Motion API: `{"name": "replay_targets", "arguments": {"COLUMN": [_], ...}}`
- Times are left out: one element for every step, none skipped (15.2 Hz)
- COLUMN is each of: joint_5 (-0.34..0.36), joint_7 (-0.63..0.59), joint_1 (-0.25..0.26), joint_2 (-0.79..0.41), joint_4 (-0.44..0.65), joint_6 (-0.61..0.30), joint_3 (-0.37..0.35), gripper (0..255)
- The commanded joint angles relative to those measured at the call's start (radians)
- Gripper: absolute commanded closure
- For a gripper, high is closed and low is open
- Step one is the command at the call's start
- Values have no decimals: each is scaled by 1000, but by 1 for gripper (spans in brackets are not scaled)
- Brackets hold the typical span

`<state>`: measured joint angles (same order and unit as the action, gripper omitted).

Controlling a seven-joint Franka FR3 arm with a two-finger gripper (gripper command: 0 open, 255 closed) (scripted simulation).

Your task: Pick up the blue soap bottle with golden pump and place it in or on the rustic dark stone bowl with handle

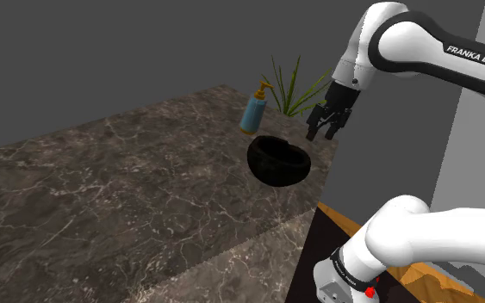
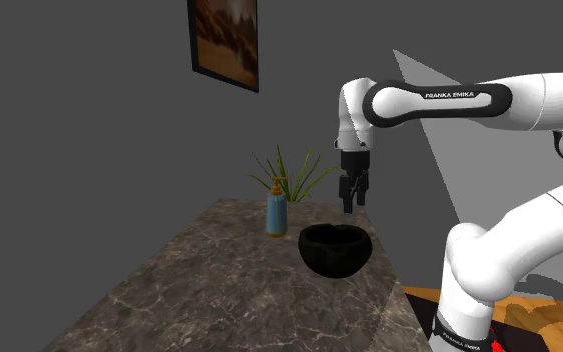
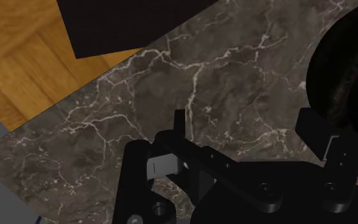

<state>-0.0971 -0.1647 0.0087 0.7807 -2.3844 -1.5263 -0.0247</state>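
Blue soap bottle (image 1: 252, 112) with golden pump stands upright on the dark marbled table (image 1: 102, 198), near its far corner, upper centre of the shoulder view. A spiky green plant (image 1: 292, 90) is close behind it. The dark bowl (image 1: 277, 162) sits on the table just lower right of the bottle in that frame, near it but apart, close to the table's edge. End effector (image 1: 326, 131) hangs in the air right of both, higher than the bowl, touching neither. Fingers spread, nothing between them. Wrist view: bare marble lies under the gap between the fingers, the bowl's rim is off to the outer side of one finger, and wood floor (image 3: 18, 57) shows past the table's edge. Second exterior view: a framed picture (image 2: 225, 40) hangs on the grey wall, top centre-left.
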Motion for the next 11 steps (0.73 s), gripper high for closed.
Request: {"name": "replay_targets", "arguments": {"joint_5": [0, 0, 0, 0, 0, 1, 1, 2, 3, 4, 6], "joint_7": [0, 5, 10, 15, 19, 24, 28, 32, 36, 40, 43], "joint_1": [0, 4, 8, 11, 15, 18, 21, 25, 28, 31, 34], "joint_2": [0, -37, -74, -110, -146, -181, -216, -251, -286, -320, -355], "joint_4": [0, 34, 68, 104, 140, 178, 216, 255, 296, 337, 379], "joint_6": [0, -9, -16, -22, -26, -30, -32, -33, -33, -32, -29], "joint_3": [0, -3, -5, -8, -11, -14, -16, -19, -23, -26, -29], "gripper": [0, 0, 0, 0, 0, 0, 0, 0, 0, 0, 0]}}
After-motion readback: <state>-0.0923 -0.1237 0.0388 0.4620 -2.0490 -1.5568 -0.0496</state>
